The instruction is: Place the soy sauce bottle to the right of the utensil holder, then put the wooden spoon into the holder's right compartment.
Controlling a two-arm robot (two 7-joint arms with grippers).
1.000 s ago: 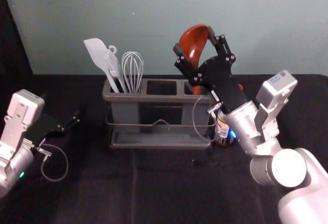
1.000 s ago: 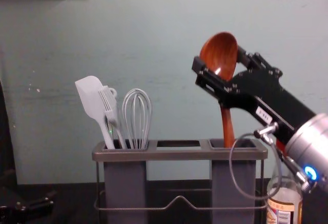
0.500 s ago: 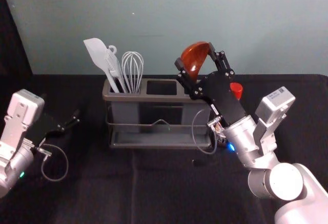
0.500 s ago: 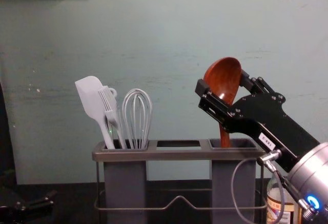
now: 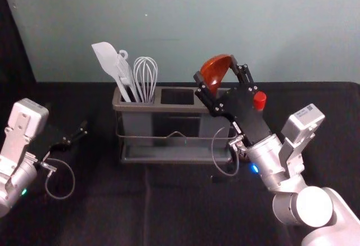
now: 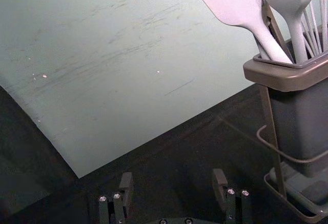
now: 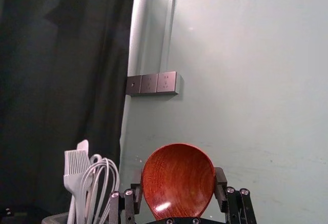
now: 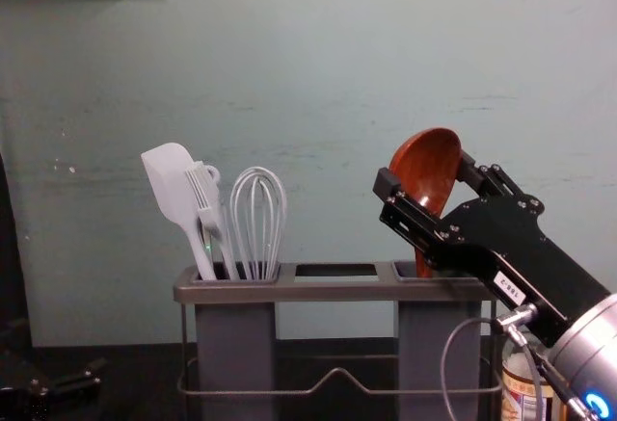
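Observation:
In the head view my right gripper (image 5: 220, 77) is above the right compartment of the grey utensil holder (image 5: 169, 108), shut on the bowl of the wooden spoon (image 5: 214, 71). The chest view shows the spoon (image 8: 424, 166) bowl up, its handle down inside the right compartment (image 8: 439, 344). Its bowl (image 7: 178, 180) lies between the fingertips of the right gripper (image 7: 178, 183). The soy sauce bottle, with its red cap (image 5: 259, 101), stands right of the holder, partly behind the right arm; its label (image 8: 521, 394) shows low. My left gripper (image 5: 84, 130) is parked at the left, open in its wrist view (image 6: 172, 183).
A white spatula (image 5: 105, 57), a brush and a whisk (image 5: 145, 77) stand in the holder's left compartment. A wire rail (image 8: 337, 373) runs across the holder's front. The black-covered table (image 5: 169, 201) meets a pale wall behind; a cable loops beneath the right gripper.
My right gripper has come down with the spoon, whose handle has sunk deeper into the right compartment. The bottle's red cap now shows more clearly in the head view. The left arm has stayed still.

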